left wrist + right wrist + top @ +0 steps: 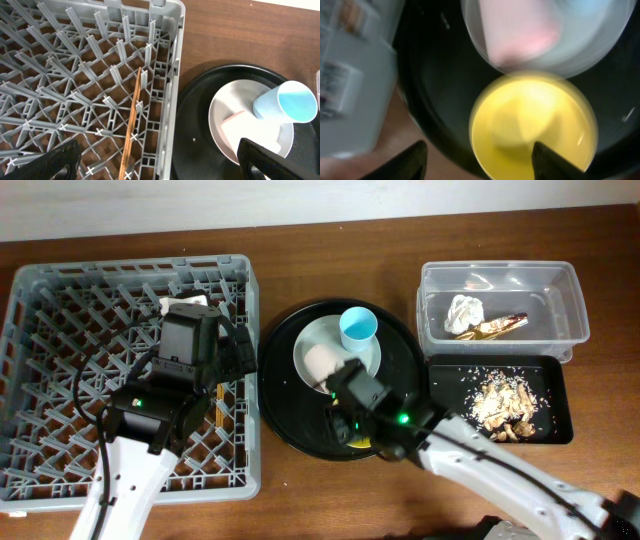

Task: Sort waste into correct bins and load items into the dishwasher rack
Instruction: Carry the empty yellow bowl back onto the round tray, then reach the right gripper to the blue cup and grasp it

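Overhead view: dishwasher rack (60, 330) fills the table's 9 o'clock side. It is a rigid peg lattice and should stay put while being loaded. Left gripper (155, 167) hangs over the rack's 3 o'clock wall, fingers spread wide and holding nothing. Round black tray (400, 360) sits at centre. Clear tub (545, 290) is at 2 o'clock, shallow black tray (450, 395) at 4 o'clock. Pale plate (225, 115) lies at the round tray's 12 o'clock. It looks stiff, slick and breakable, and it lies flat, so the only hold is at its edge. The cup and napkin on it would probably have to come off before it can be lifted. Yellow bowl (530, 130) is at the round tray's 6 o'clock, directly under the right gripper (480, 162). The jaws stand apart on either side of the bowl's rim. The wrist view is blurred, so contact with the rim cannot be told. The bowl is judged light, hard and glossy, and likely to slip. The best hold would be a rim pinch, one finger inside and one outside. Blue cup (287, 102) and pink napkin (240, 130) are on the plate, close together. The cup looks light, easy to tip and thin-walled, so it should be gripped across the wall. Chopsticks (131, 125) lie among the pegs near the rack's 3 o'clock wall. Napkin (465, 312) and gold wrapper (497, 327) are in the tub. Food scraps (505, 405) are in the shallow tray.
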`<action>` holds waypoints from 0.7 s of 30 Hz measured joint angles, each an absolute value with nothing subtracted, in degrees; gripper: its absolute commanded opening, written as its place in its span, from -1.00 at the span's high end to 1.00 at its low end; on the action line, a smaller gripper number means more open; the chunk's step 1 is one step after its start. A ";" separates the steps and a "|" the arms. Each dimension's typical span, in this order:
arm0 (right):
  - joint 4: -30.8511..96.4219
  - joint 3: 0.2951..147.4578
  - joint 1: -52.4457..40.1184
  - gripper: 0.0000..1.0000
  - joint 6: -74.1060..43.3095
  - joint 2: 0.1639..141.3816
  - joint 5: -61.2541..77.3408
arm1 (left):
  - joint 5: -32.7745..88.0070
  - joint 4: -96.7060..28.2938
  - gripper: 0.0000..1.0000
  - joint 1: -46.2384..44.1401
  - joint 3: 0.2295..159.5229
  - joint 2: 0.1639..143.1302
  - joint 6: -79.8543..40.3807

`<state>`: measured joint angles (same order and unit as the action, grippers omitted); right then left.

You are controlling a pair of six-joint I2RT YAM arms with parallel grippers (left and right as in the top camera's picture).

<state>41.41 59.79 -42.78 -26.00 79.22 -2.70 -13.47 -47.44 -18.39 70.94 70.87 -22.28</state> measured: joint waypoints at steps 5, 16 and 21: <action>44.97 72.14 -35.31 0.46 -20.62 78.15 -2.98 | -13.47 -47.42 -0.98 -18.39 70.94 70.87 -22.28; 32.60 73.30 -27.70 0.46 -10.13 92.03 -3.20 | -13.45 -47.40 -0.98 -18.39 70.94 70.87 -22.28; 28.80 73.28 -27.70 0.48 -7.33 100.40 -3.22 | -13.47 -47.40 -0.98 -18.39 70.94 70.87 -22.28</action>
